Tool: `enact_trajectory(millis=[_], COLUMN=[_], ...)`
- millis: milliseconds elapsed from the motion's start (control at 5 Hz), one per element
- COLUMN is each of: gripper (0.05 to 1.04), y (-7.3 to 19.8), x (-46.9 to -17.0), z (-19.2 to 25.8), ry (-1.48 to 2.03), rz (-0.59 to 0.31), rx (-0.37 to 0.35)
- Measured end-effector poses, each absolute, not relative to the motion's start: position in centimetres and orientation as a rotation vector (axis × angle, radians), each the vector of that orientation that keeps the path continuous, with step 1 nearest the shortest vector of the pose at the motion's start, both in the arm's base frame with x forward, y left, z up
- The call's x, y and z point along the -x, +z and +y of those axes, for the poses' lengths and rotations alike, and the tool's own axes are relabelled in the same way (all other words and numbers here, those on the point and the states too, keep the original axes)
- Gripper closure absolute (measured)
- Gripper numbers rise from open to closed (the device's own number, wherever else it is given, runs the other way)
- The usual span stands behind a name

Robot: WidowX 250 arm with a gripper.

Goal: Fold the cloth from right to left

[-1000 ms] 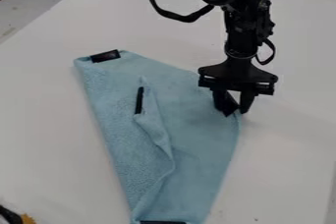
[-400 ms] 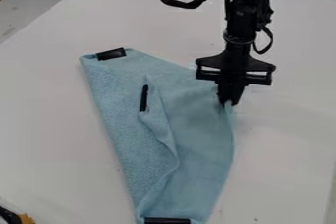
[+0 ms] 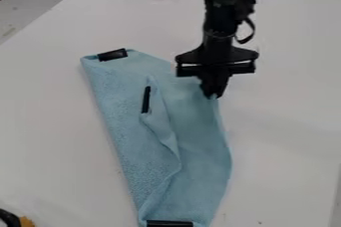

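Note:
The black gripper (image 3: 213,95) hangs over the right side of the cloth, its fingers together on the cloth's upper right edge, which is pinched and drawn up a little. The light blue cloth (image 3: 200,146) lies at a slant from upper left to the bottom of the view. A flap with a black strip (image 3: 146,99) is folded over its middle. Two more black patches mark the cloth, one at the top left corner and one at the bottom end.
The cloth rests on a white table (image 3: 286,136). A black and orange object (image 3: 12,218) lies at the bottom left corner. Dark items stand beyond the table's far edge at the top right.
The gripper has shut on the cloth's right edge and moved up and to the left. That edge has come along, and the cloth's right side has drawn inward.

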State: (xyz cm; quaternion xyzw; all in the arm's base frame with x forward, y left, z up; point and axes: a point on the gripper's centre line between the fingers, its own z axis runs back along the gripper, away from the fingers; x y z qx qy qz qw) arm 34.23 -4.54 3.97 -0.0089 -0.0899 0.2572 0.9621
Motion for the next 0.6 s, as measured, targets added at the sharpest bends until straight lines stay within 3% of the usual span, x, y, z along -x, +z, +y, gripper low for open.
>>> enact_trajectory(millis=[600], gripper=[1.012], y=[4.4], x=[-30.8], z=[1.2], ry=[0.603], rz=[-0.197], rx=[0.003])
